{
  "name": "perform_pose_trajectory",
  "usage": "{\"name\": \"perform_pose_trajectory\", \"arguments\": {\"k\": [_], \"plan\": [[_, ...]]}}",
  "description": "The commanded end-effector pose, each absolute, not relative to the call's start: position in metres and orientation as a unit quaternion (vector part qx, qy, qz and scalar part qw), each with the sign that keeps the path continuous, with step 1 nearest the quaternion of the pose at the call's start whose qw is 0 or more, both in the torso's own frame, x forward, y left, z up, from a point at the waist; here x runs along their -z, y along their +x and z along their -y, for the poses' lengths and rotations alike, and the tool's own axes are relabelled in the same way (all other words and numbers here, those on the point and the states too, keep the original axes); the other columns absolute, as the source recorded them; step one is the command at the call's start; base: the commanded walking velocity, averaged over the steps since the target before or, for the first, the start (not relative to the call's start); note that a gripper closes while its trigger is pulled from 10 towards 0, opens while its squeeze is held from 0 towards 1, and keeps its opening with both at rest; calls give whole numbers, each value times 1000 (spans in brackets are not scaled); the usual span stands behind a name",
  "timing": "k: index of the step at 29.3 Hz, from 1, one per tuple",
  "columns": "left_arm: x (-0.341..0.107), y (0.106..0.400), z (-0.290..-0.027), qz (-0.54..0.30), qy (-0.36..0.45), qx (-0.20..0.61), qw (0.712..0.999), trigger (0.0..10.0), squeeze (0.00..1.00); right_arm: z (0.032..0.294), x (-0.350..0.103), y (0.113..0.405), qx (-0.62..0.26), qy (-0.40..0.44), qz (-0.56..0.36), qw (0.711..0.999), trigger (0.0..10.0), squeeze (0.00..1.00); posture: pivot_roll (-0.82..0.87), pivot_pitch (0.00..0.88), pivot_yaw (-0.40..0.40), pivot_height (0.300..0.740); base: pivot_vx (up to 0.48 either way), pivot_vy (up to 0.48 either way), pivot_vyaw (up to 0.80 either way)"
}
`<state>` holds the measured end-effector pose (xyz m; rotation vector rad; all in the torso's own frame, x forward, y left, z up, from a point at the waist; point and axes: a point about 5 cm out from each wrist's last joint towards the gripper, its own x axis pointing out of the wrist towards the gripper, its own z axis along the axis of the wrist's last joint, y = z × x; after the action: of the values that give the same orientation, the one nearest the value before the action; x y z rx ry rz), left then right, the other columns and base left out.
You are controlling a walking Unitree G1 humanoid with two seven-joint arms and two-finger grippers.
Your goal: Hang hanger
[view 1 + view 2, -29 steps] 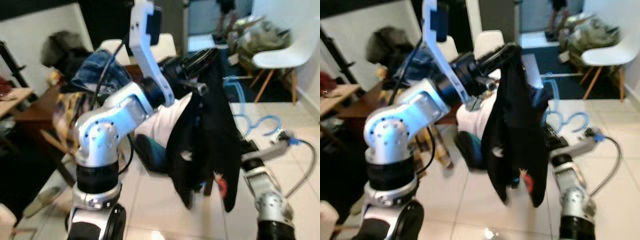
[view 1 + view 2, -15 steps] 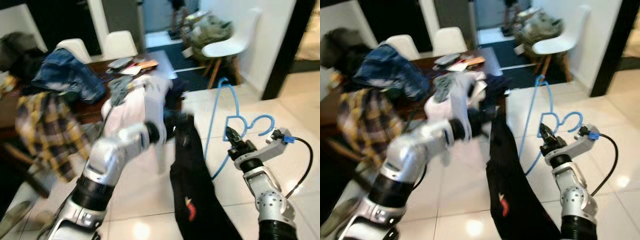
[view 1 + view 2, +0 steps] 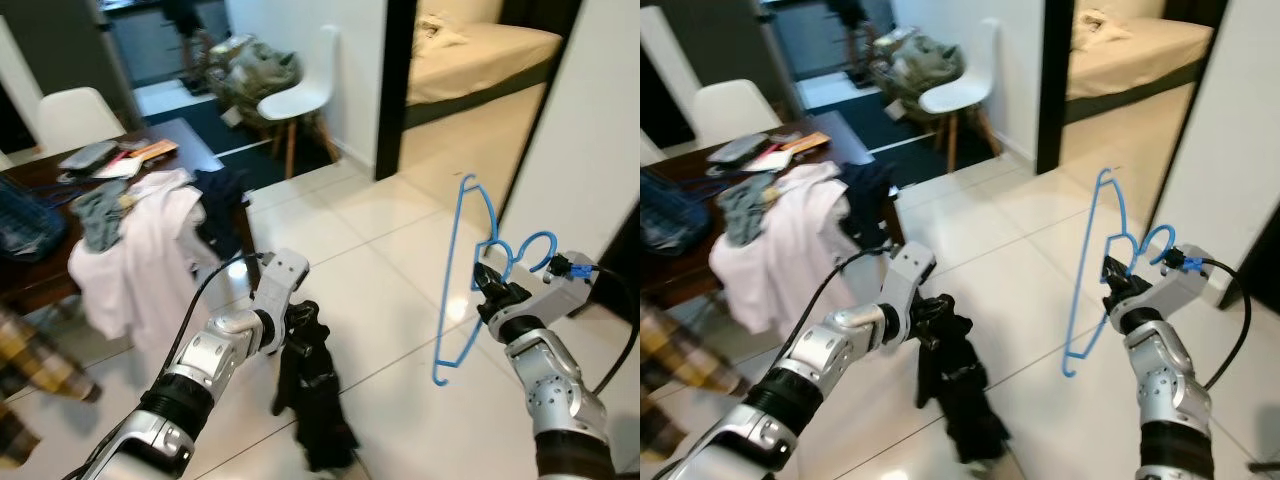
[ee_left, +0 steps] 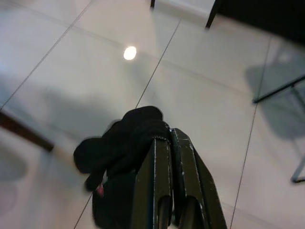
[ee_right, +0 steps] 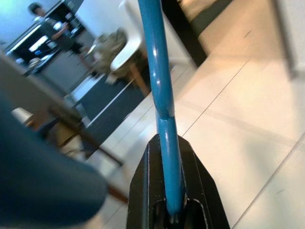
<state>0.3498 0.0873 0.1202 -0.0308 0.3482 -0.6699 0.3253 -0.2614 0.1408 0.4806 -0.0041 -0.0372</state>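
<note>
My right gripper (image 3: 487, 290) is shut on a thin blue wire hanger (image 3: 446, 295), held upright over the tiled floor on my right. In the right wrist view the blue hanger bar (image 5: 159, 86) runs out from between the black fingers (image 5: 143, 191). Low in front of me my left gripper (image 3: 300, 325) is shut on a black garment (image 3: 315, 400) that hangs in a crumpled bunch down to the floor. From the left wrist camera the closed fingers (image 4: 159, 167) pinch the black garment (image 4: 119, 148) above pale tiles. Hanger and garment are apart.
A dark wooden table (image 3: 190, 135) on the left carries heaped clothes, and a white shirt (image 3: 140, 260) drapes over its edge. A white chair (image 3: 300, 95) stands behind, a person (image 3: 185, 20) farther back. A dark-framed doorway (image 3: 470, 60) opens to a bedroom; a white wall (image 3: 600, 150) stands at right.
The whole view has swung to the right. My left arm has come down from head height to low, so the black garment hangs near the floor. The right gripper keeps the hanger.
</note>
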Motion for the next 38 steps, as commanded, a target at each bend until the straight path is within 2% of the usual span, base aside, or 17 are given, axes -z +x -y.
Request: {"name": "perform_pose_trajectory", "arguments": {"k": [1,4,7,26,27,29,30,33,38], "plan": [[-120,355,-97,-169,-55,308,935,10000,0,256,-130,325,18,234,-25,972,10000,0,-117,0,68,740,0,0,-800],[-124,363,-108,-144,-127,282,940,10000,0,254,-126,323,12,234,-37,972,10000,0,-127,0,68,740,0,0,-800],[-123,366,-110,-137,-146,277,940,10000,0,252,-124,324,5,232,-43,972,10000,0,-122,0,64,740,0,0,-800],[-108,364,-102,-143,-137,290,936,10000,0,249,-108,325,-16,223,-75,972,10000,0,-136,0,64,740,0,0,-798],[-93,352,-106,-137,-83,285,945,10000,0,241,-95,314,-38,164,-87,982,10000,0,-141,0,68,740,0,0,-800],[-90,349,-107,-135,-70,285,947,10000,0,239,-92,311,-46,149,-89,984,10000,0,-141,0,68,740,0,0,-800],[-90,349,-107,-135,-70,285,947,10000,0,239,-92,311,-46,149,-89,984,10000,0,-141,0,68,740,0,0,-800],[-63,315,-112,-140,-80,280,946,10000,0,215,-72,289,-100,110,-107,983,10000,0,-148,0,66,740,0,0,-800],[-44,289,-113,-141,-121,246,951,10000,0,198,-58,283,-136,63,-129,980,10000,0,-143,0,23,740,0,0,-800]]}}
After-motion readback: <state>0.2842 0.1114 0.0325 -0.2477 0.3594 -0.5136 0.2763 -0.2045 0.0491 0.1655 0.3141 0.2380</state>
